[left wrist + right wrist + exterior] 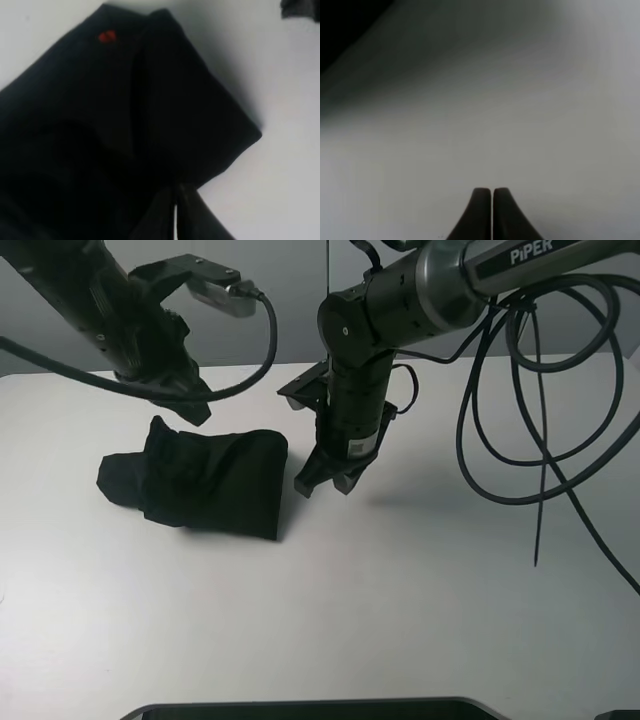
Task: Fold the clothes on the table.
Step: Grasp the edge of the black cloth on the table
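One shirt (215, 480) below left fingers (197, 220).

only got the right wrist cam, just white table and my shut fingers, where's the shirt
Observer: The black T-shirt lies in a bunched bundle on the table, close beside the right gripper, on the left arm's side.
Operator: is the left arm on it
Observer: The left gripper is shut in the air above the cloth at the bundle's far edge. No fabric is pinched.
Operator: any print showing
Observer: Only a small red mark shows, in the left wrist view. The rest of the cloth looks plain black.
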You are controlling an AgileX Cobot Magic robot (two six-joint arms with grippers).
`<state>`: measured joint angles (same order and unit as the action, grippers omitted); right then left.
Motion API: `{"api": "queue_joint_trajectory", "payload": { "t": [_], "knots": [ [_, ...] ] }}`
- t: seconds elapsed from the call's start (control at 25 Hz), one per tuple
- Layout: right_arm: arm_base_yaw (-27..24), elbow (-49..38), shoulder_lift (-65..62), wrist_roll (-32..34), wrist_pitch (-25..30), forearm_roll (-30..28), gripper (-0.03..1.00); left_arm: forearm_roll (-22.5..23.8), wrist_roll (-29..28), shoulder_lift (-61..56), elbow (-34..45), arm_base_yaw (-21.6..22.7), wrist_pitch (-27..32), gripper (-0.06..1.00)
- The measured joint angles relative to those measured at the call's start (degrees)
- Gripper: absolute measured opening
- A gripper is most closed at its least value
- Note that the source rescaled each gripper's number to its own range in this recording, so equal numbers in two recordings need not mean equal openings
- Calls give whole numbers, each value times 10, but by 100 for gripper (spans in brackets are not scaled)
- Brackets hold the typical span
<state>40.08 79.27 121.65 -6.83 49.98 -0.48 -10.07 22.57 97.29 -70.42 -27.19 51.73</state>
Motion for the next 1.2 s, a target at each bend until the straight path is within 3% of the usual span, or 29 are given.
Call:
{"api": "queue_joint_trajectory", "payload": {
  "t": [0.12,0.32,0.44,0.52,0.72,0.8,1.0,1.2],
  "knots": [
    [0,-1,0,-1,-1,1,0,29,-33,17,25,0,3,0],
    [0,-1,-9,-4,-6,1,0,26,-42,36,63,0,-23,0],
    [0,-1,-23,-8,-12,1,0,47,-66,48,73,0,-44,0],
    [0,-1,-36,-10,-18,5,0,87,-115,56,74,0,-46,0],
    [0,-1,-49,-12,-19,5,0,271,-272,58,74,0,-13,0],
    [0,-1,-49,-13,-19,5,0,323,-321,58,74,2,5,0],
    [-1,-1,-49,-18,-19,16,0,333,-355,58,74,34,6,0],
    [-1,-1,-49,-93,-24,120,0,335,-369,59,74,76,6,0]
  ]
}}
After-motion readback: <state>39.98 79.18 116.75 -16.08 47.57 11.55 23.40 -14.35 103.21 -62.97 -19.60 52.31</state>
